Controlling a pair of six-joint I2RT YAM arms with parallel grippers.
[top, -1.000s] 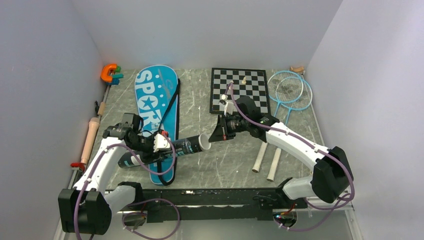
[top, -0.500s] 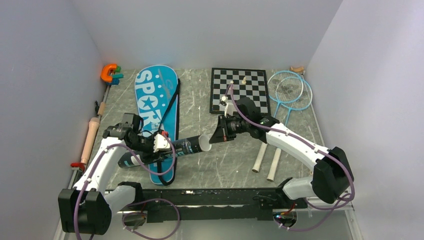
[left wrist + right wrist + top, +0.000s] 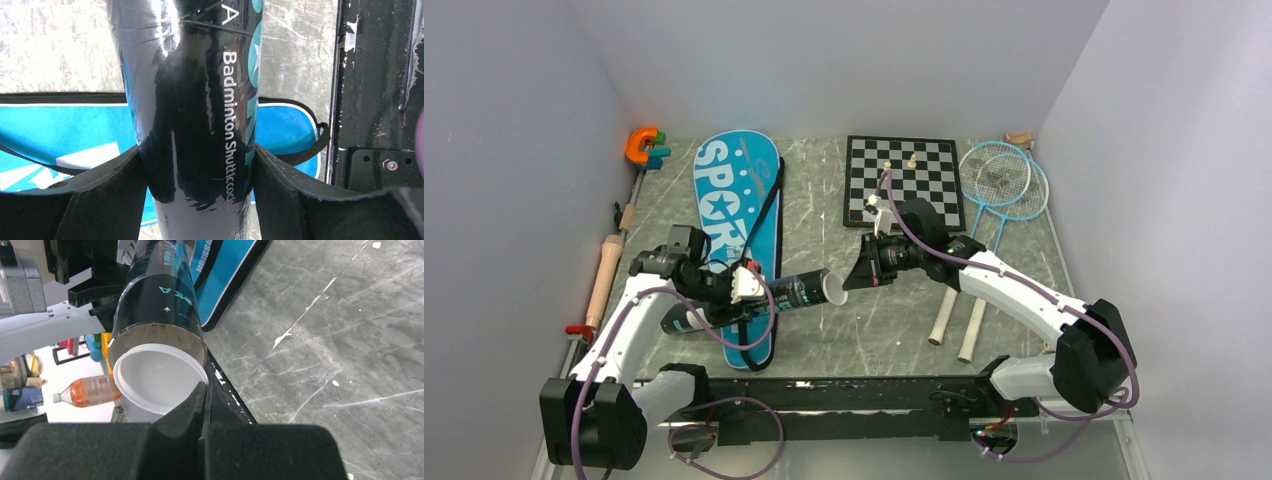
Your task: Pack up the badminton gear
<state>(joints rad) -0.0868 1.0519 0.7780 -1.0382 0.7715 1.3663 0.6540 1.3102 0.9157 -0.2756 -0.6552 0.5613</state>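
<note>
Left gripper (image 3: 197, 170) is clamped around the black tube (image 3: 190, 100), a pad pressed on each side of the barrel, with the lettering running along its length. The tube crosses the near end of the blue bag (image 3: 734, 195). Its long axis runs left to right over the counter (image 3: 824, 340), brown open mouth aimed right. Right gripper (image 3: 854, 277) is pinched shut on the rim of the white cap, just off that mouth. Beyond it sits the chessboard (image 3: 902, 180). The two rackets (image 3: 1004, 180) lie far right, handles pointing toward the near edge.
</note>
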